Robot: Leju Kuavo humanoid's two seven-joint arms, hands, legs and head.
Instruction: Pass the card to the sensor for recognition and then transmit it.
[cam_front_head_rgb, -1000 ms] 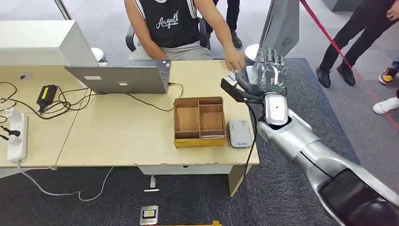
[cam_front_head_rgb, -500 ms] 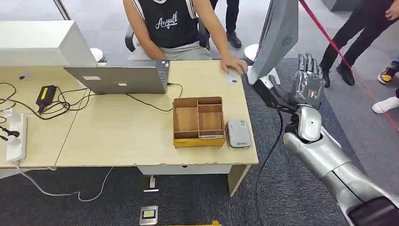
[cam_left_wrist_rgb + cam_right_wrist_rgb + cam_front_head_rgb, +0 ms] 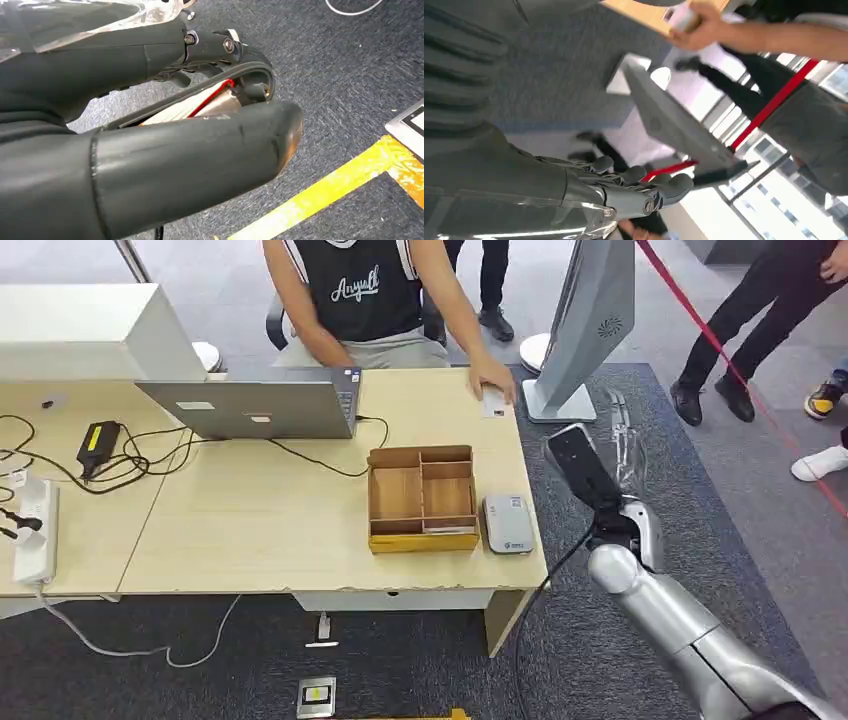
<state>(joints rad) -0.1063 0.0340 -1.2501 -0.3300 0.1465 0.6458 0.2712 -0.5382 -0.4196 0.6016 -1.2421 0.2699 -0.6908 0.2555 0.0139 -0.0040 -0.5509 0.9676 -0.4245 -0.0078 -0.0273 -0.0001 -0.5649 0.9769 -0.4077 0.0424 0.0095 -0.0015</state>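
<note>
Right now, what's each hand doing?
Left hand: fingers open, nothing held.
Right hand: open, holding nothing. The card is on the desk under a person's hand.

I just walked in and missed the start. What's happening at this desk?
The robot's right hand is off the desk's right side, over the carpet, holding nothing. The seated person's hand rests on a white card at the desk's far right corner. The grey card reader sits by the wooden tray near the front edge. The handover looks finished.
</note>
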